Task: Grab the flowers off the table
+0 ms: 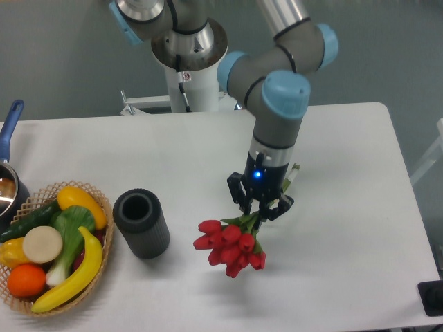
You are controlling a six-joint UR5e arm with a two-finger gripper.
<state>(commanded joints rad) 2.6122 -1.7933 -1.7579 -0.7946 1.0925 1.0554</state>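
Gripper (259,209) at frame centre, pointing down, fingers clamped on the stems of the flowers (230,245). Red buds hang below and left of it, tilted, seemingly clear of the table (346,173); contact cannot be confirmed. Dark cylinder (141,223) stands left of the flowers, apart from them. Basket (102,207) of fruit and vegetables at lower left. Pot with blue handle (10,124) at left edge.

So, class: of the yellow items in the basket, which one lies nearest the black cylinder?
The upper pepper-like piece: its rounded body sits by the basket's right rim, the side facing the cylinder. The other yellow pieces sit farther away.
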